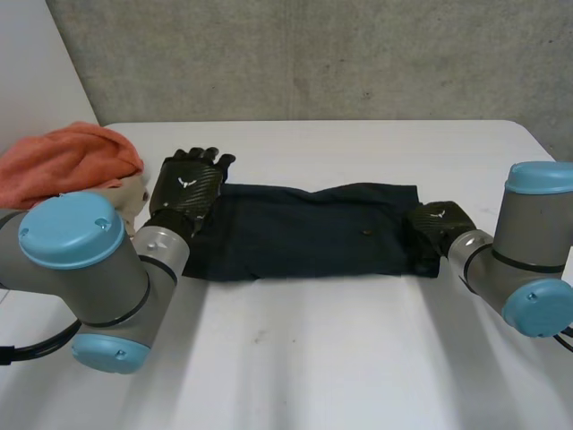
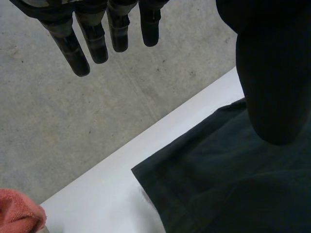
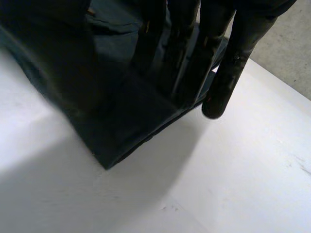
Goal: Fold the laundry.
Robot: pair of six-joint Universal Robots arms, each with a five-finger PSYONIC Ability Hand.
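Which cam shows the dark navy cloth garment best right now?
Head view: the whole dark navy cloth garment lies flat on the white table. Left wrist view catches one corner beside the left hand; right wrist view, one end under the right hand.

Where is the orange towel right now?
Head view: the crumpled orange towel lies at the white table's far-left edge, beyond the left arm, left of the dark folded garment.

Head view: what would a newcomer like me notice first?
A dark blue cloth lies spread across the middle of the white table. The left hand is at its left end and the right hand at its right edge, only the left with straight fingers. A heap of orange cloth sits at the table's left edge.
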